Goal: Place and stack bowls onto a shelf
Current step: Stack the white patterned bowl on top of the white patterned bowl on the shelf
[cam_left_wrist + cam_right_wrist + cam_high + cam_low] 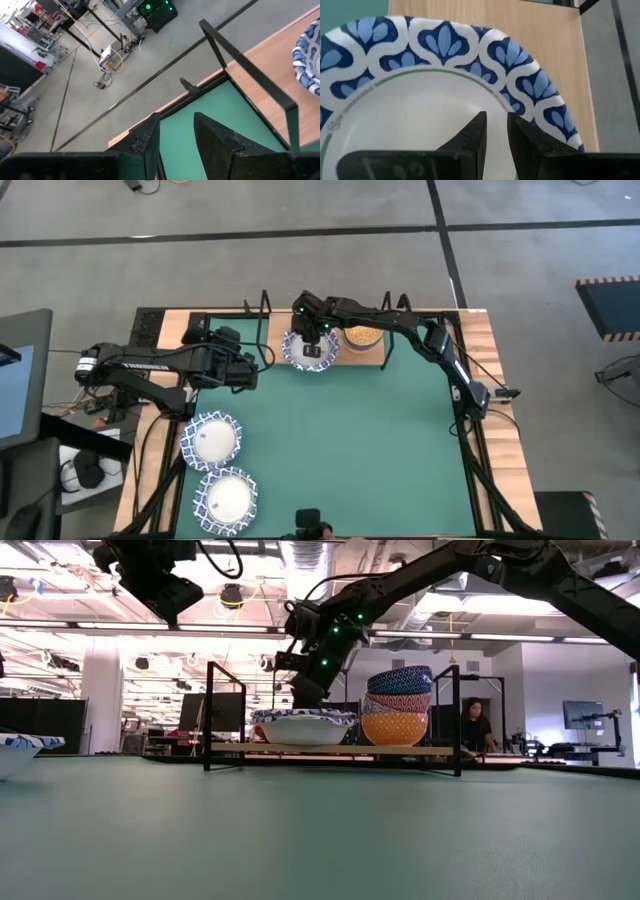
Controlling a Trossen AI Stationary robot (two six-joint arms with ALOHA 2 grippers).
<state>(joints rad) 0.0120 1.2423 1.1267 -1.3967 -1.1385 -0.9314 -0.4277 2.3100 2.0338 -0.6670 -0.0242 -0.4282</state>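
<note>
A large white bowl with a blue lattice rim [310, 348] [303, 727] [445, 95] sits on the left half of the light-wood shelf [365, 356] [430, 750]. Beside it on the shelf stands a stack of small bowls [362, 337] [395, 705], orange-yellow at the bottom. My right gripper [316, 332] [303, 700] [496, 120] hovers just over the large bowl's inside, fingers slightly apart. Two more large bowls [211, 440] [228, 498] rest on the green mat near its left edge. My left gripper [250, 368] [176, 120] hangs open in the air left of the shelf.
The shelf's black wire end supports [210, 715] [457, 720] [240, 65] stand up at both ends. The green mat [350, 450] spreads in front of the shelf. A person [472, 725] sits in the room behind the table.
</note>
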